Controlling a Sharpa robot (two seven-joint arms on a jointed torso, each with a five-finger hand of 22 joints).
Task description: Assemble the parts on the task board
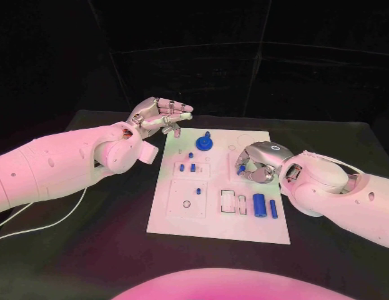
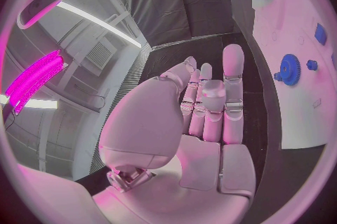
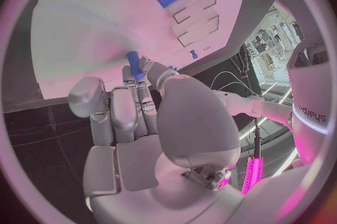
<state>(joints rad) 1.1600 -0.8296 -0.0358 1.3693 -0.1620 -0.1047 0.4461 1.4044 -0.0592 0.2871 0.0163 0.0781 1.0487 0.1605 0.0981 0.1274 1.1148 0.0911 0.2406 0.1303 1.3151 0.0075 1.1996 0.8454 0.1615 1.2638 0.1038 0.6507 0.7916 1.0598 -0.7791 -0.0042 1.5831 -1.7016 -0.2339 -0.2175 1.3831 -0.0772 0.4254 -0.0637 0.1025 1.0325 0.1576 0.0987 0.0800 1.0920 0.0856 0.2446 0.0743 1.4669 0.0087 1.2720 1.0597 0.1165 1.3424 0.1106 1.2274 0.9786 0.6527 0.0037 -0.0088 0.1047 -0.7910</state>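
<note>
black table (image 1: 86,262) | left hand (image 1: 161,116) raised, empty | right hand (image 1: 255,164) pinches blue peg (image 3: 133,63)

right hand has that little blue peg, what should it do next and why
Probably lower the right hand gently toward the task board and line the small blue peg up over a free hole. The right wrist view shows the peg pinched at the fingertips, above the white plate and not yet seated. The left hand hangs off the board's far left corner, holding nothing, so it is not in the way.

Matt white task board (image 1: 220,220); smooth blue plastic parts (image 1: 259,204); glossy robot hand (image 1: 257,164).
</note>
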